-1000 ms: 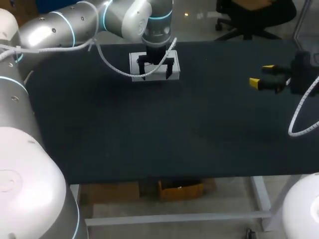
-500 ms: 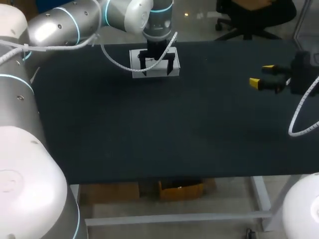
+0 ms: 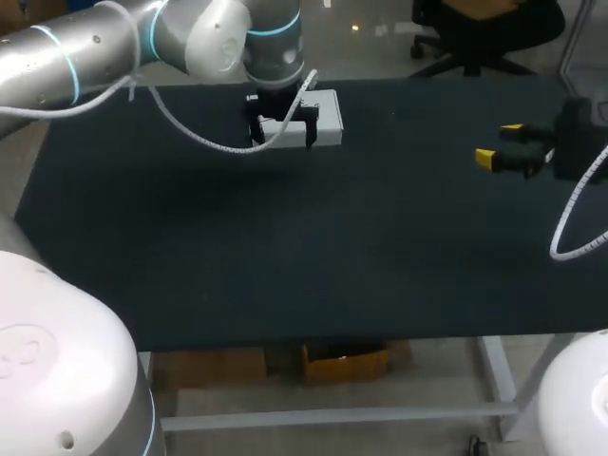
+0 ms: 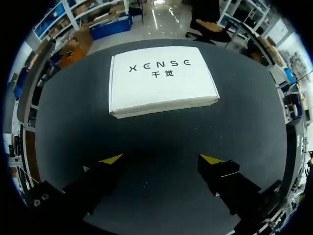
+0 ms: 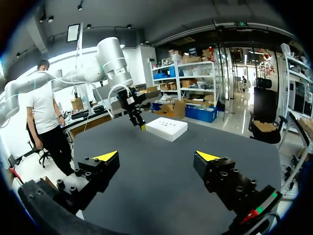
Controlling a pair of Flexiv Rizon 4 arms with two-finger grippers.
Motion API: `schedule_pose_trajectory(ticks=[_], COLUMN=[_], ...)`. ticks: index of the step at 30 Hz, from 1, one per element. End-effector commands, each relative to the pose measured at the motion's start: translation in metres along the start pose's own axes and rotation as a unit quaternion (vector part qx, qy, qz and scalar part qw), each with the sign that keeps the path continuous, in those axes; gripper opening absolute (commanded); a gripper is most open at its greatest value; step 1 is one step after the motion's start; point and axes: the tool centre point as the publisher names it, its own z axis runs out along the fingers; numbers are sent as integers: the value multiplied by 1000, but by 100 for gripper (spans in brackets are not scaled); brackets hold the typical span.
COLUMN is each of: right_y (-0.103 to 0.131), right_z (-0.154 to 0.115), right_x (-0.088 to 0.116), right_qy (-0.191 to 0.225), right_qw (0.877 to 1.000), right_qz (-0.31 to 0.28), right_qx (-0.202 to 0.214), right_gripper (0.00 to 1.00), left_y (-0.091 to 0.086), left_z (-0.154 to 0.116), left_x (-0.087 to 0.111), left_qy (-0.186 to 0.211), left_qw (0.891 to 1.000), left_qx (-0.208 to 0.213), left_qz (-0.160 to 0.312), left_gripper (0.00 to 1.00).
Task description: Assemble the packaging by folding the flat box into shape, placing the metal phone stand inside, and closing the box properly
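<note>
The white cardboard box (image 3: 321, 114) lies on the far part of the black counter (image 3: 285, 266). Its lid is flat and shut, with dark print on top.

The left arm (image 3: 142, 47) comes in from the far left corner and points its end effector (image 3: 280, 133) down at the box's left end. In the head view its dark fingers overlap that end of the box. The left wrist view makes the relation plainer. The box (image 4: 161, 81) lies ahead of the left end effector (image 4: 161, 159), clear of both yellow tips, with a strip of bare counter (image 4: 156, 137) between them. The fingers stand wide apart with nothing between them. The box sits roughly centred on the gap, and its near long edge faces the fingers.

From the right wrist view, the left end effector (image 5: 139, 122) hangs just beside the near corner of the box (image 5: 167, 128). One yellow tip is low by the box's edge. That tip does not touch the box, but I cannot tell whether it touches the counter.

The right end effector (image 3: 499, 142) is held over the right side of the counter, well apart from the box. Its own view shows its fingers (image 5: 156, 155) spread and empty. The box lies far ahead of them across open counter.
</note>
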Motion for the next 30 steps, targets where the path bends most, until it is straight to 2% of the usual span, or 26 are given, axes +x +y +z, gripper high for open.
schedule_pose_trajectory(ticks=[1, 11, 16, 30], right_y=[-1, -1, -1, -1], right_z=[-1, -1, -1, -1], right_x=[-1, -1, -1, -1], right_qy=[2, 2, 2, 2], right_qw=[1000, 1000, 1000, 1000], right_qz=[-1, -1, -1, -1], right_qx=[-3, -3, -3, -3], right_gripper=[100, 100, 100, 100], left_y=[53, 64, 68, 68], left_z=[-26, -37, -44, -64], left_x=[-12, -31, -38, -48], left_qy=[16, 92, 110, 192], left_qw=[982, 968, 959, 951], left_qx=[186, 228, 249, 222], left_qz=[15, 57, 77, 101], left_gripper=[100, 100, 100, 100])
